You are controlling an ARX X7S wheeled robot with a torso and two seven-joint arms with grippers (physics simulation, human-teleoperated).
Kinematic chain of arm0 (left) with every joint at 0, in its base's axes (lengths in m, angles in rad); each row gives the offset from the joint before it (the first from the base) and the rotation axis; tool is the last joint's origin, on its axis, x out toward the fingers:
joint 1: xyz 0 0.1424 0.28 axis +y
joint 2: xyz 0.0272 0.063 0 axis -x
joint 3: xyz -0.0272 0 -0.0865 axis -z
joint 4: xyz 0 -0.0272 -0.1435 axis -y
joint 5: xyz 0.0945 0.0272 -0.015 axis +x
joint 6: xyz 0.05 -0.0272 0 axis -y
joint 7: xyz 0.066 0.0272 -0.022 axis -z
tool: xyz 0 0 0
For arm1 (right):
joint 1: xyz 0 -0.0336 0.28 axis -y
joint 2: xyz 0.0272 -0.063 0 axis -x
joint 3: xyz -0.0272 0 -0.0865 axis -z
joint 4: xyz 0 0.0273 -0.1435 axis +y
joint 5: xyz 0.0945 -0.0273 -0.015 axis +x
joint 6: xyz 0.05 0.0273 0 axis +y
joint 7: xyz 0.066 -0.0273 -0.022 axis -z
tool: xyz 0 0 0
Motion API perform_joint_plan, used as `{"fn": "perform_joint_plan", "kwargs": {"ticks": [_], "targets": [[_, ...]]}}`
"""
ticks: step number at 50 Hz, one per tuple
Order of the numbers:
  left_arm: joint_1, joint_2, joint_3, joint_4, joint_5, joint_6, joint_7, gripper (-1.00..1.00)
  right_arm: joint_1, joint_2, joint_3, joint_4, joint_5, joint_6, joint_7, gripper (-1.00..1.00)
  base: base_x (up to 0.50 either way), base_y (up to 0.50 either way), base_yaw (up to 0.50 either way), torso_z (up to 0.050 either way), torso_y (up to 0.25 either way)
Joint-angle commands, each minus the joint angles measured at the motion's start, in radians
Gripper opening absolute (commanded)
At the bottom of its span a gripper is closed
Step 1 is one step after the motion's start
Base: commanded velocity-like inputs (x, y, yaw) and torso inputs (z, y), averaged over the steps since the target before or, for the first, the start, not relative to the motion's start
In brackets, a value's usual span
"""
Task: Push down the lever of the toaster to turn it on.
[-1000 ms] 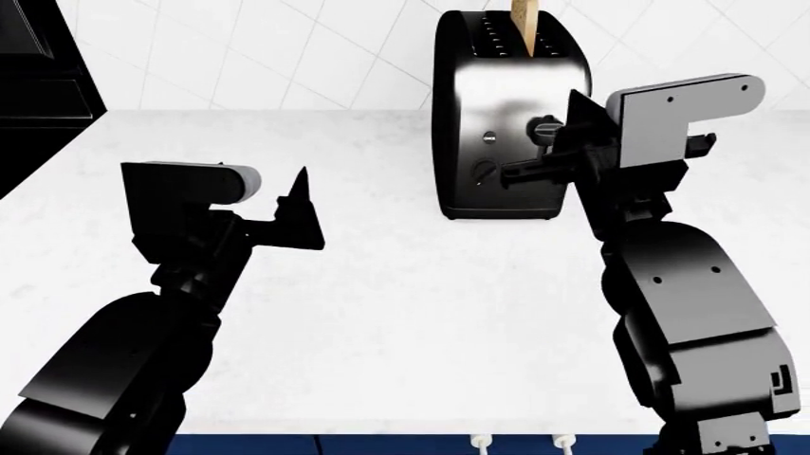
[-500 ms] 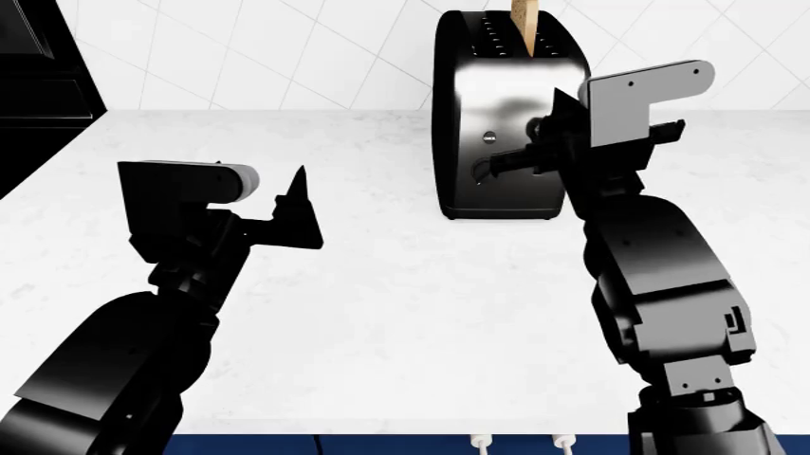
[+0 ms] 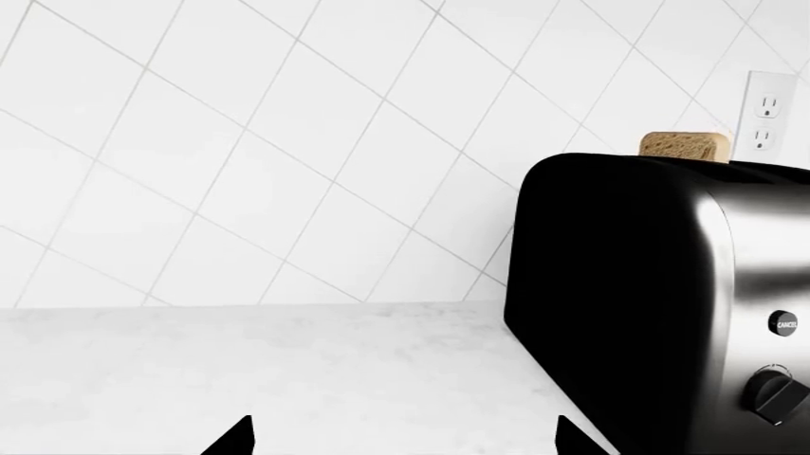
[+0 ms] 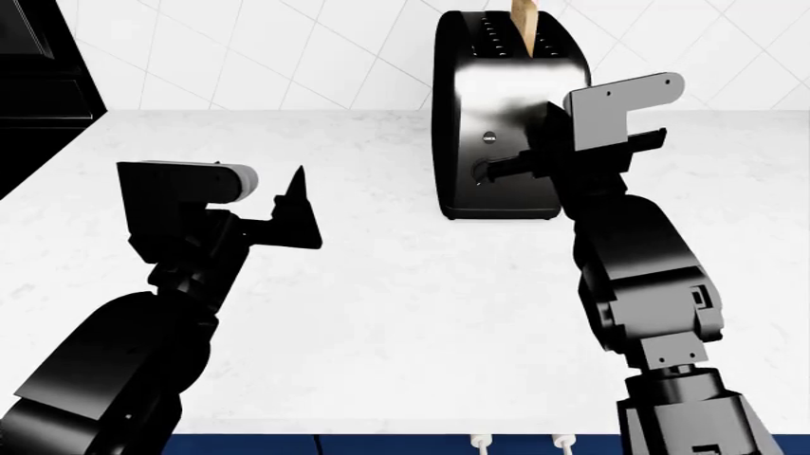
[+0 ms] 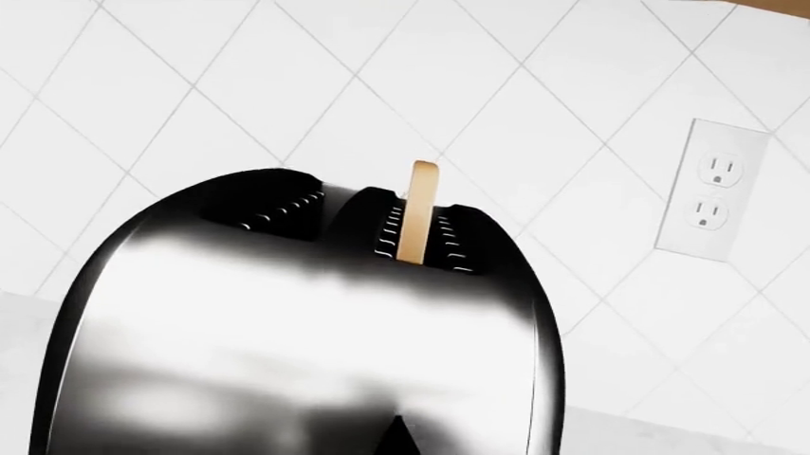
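Observation:
The toaster (image 4: 500, 104) stands at the back of the white counter (image 4: 379, 284), chrome-faced with black sides, a slice of toast (image 4: 523, 24) upright in one slot. My right gripper (image 4: 487, 169) is shut and its tip lies against the toaster's front face, high up, just above the lever. The lever is hidden behind my right wrist. The right wrist view shows the chrome face (image 5: 303, 322) close up, with the shut gripper (image 5: 398, 438) as one black tip. My left gripper (image 4: 303, 204) is open and empty, left of the toaster. The left wrist view shows the toaster's black side (image 3: 620, 303) and round knob (image 3: 772, 391).
A black appliance (image 4: 38, 66) stands at the back left edge of the counter. A wall outlet (image 5: 712, 199) sits on the tiled wall right of the toaster. The counter's front edge (image 4: 379, 431) is close to my body.
My right arm has swung left, moving the shut gripper across the toaster's front face and covering the lever, which showed before. The left arm has not moved.

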Motion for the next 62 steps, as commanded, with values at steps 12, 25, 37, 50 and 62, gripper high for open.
{"fn": "perform_joint_plan", "kwargs": {"ticks": [12,25,37,50,62], "targets": [[0.0,-0.002,0.015,-0.013,-0.006,0.012,-0.007,1.0,-0.084,-0.004,-0.002,0.126,0.002,-0.075,0.016,-1.0,0.0,0.0,0.0,0.0,0.0],[0.002,-0.004,0.022,-0.006,-0.013,0.013,-0.013,1.0,-0.134,-0.011,-0.001,0.19,0.01,-0.125,0.023,-1.0,0.0,0.0,0.0,0.0,0.0],[0.003,-0.007,0.028,-0.004,-0.019,0.013,-0.019,1.0,-0.138,-0.022,0.003,0.315,0.014,-0.192,0.022,-1.0,0.0,0.0,0.0,0.0,0.0],[0.004,-0.01,0.036,-0.008,-0.021,0.018,-0.024,1.0,-0.139,-0.026,0.0,0.378,0.016,-0.22,0.023,-1.0,0.0,0.0,0.0,0.0,0.0],[0.005,-0.013,0.041,-0.006,-0.026,0.019,-0.03,1.0,-0.141,-0.024,-0.001,0.378,0.021,-0.224,0.026,-1.0,0.0,0.0,0.0,0.0,0.0]]}}
